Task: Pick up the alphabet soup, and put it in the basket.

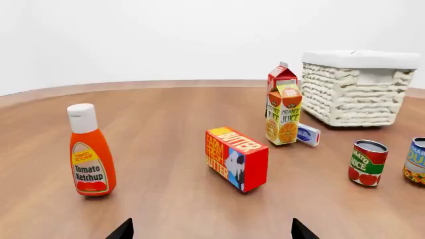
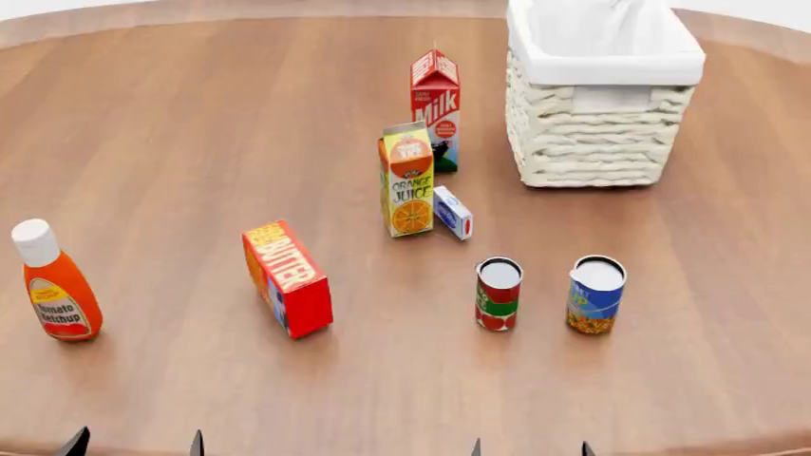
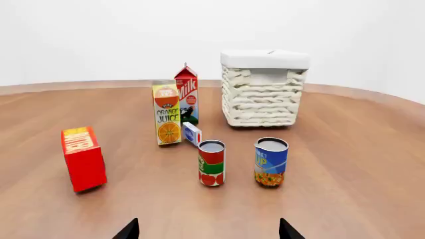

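Note:
The alphabet soup point(image 2: 595, 294) is a small can with a blue label and orange-yellow picture, standing upright on the wooden table, right of a red-and-green can point(image 2: 499, 294). It also shows in the right wrist view point(image 3: 271, 162) and at the edge of the left wrist view point(image 1: 416, 161). The basket point(image 2: 603, 114), cream wicker with white lining, stands at the far right, behind the cans; it also shows in both wrist views point(image 3: 264, 94) point(image 1: 354, 92). My left gripper point(image 2: 135, 443) and right gripper point(image 2: 530, 448) are open and empty at the table's near edge, well short of the cans.
An orange juice carton point(image 2: 407, 180), a milk carton point(image 2: 435, 108) and a small blue-white box point(image 2: 453, 212) stand left of the basket. A red butter box point(image 2: 288, 278) stands mid-table. A ketchup bottle point(image 2: 55, 282) stands far left.

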